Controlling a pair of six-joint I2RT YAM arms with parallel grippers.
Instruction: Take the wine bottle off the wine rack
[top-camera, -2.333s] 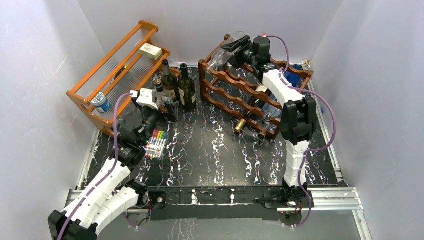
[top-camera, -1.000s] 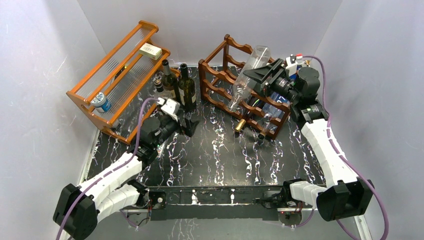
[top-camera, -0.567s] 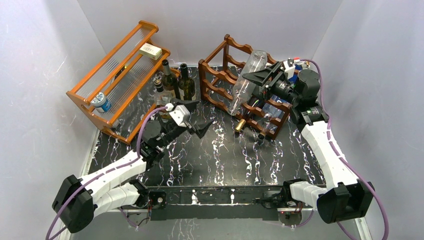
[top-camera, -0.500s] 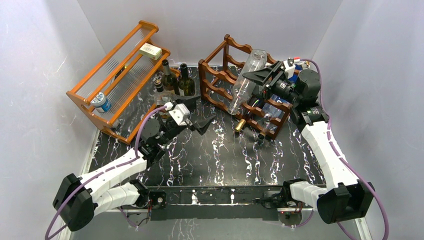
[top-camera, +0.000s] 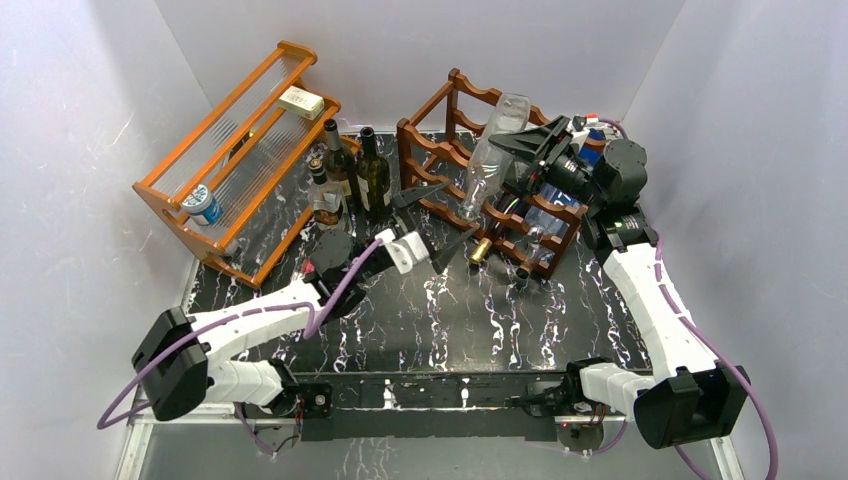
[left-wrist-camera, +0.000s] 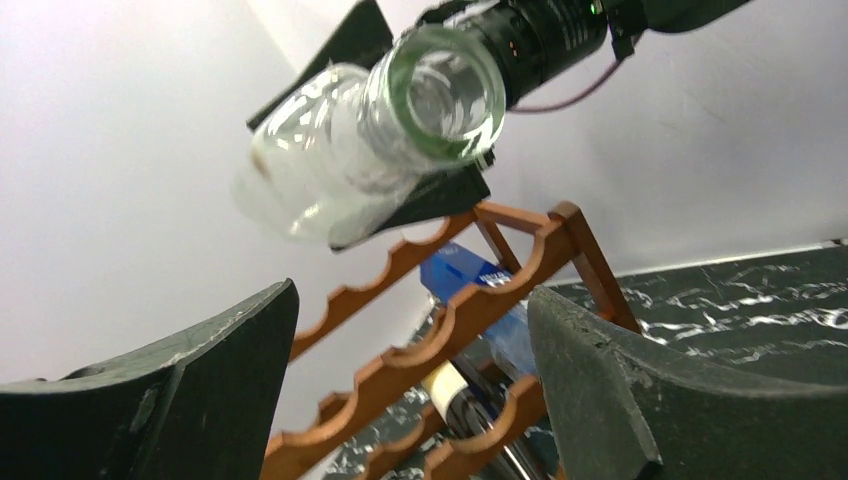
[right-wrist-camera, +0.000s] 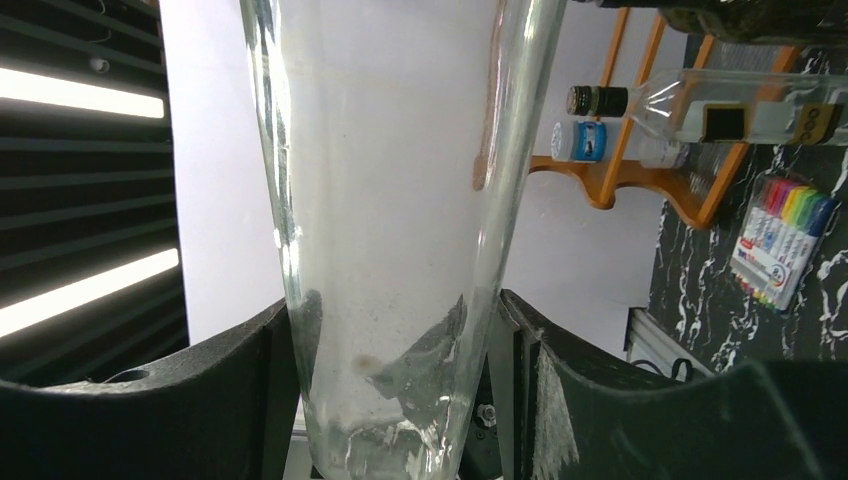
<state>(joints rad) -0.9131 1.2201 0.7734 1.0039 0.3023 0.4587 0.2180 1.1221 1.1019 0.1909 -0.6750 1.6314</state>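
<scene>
A clear empty wine bottle (top-camera: 488, 160) hangs above the front of the dark reddish-brown wine rack (top-camera: 428, 172), neck pointing down and left. My right gripper (top-camera: 533, 150) is shut on its wide base; in the right wrist view the bottle (right-wrist-camera: 390, 180) sits clamped between both fingers (right-wrist-camera: 150, 420). My left gripper (top-camera: 437, 220) is open and empty, high in front of the rack, just below the bottle's neck. The left wrist view looks up at the bottle's mouth (left-wrist-camera: 445, 95) and the scalloped rack rails (left-wrist-camera: 470, 310) between the open fingers (left-wrist-camera: 200, 400).
A blue bottle (top-camera: 545, 205) and a dark bottle with a gold cap (top-camera: 482, 250) lie in the rack. Two dark bottles (top-camera: 375, 175) and a smaller one (top-camera: 322, 195) stand left of it. The orange shelf (top-camera: 240, 150) is at back left. A marker pack (right-wrist-camera: 785, 240) lies on the table.
My right gripper has pulled the clear bottle off the rack's top tier and tilted it neck down. My left gripper has swung right from the standing bottles to under the bottle's neck.
</scene>
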